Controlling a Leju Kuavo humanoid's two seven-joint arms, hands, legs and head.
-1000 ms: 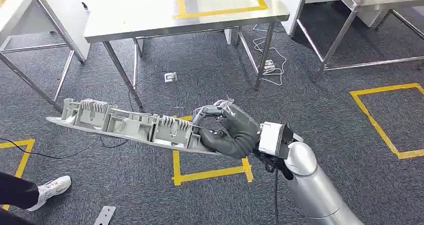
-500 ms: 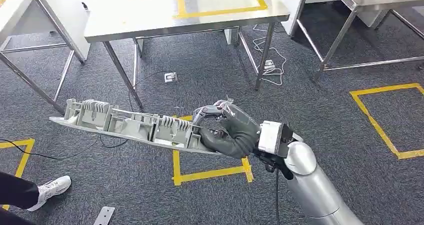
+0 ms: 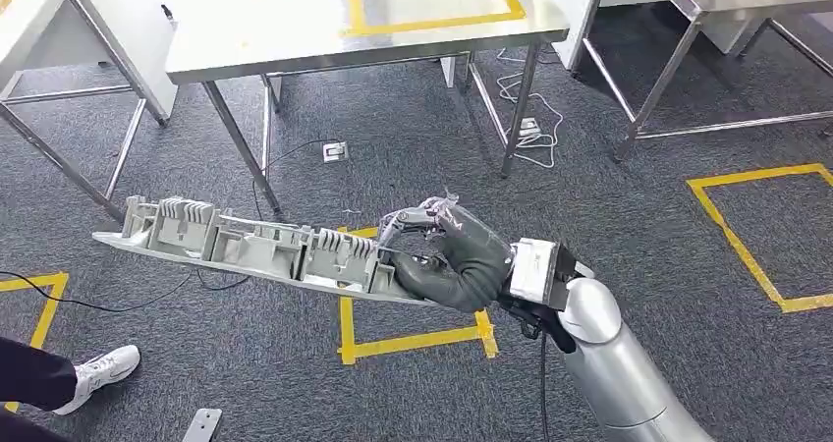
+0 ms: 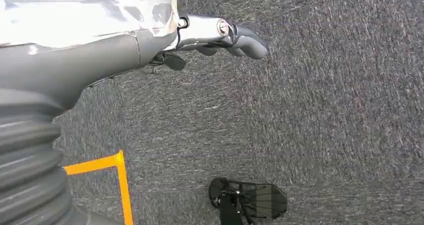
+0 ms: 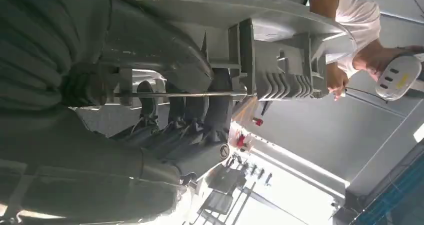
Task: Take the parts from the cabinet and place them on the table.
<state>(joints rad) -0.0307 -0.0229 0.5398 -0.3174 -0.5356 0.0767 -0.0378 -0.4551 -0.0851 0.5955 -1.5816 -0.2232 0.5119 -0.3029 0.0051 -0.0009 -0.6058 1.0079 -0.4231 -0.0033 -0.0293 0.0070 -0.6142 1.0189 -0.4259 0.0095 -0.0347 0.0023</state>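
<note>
**Long part held over carpet**

The long grey ribbed part (image 3: 246, 248) is gripped at one end by the right hand (image 3: 454, 257) and held level above the carpet. Beyond stands the steel table (image 3: 295, 44). The left hand (image 4: 150, 32) hangs over carpet, its fingers only slightly bent, nothing held.

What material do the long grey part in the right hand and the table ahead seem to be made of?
Long grey part: likely moulded plastic, matt, with thin ribs and box-like walls. Table: looks like stainless steel, with a smooth reflective top and shiny thin legs. The right hand grips the part's end.
</note>
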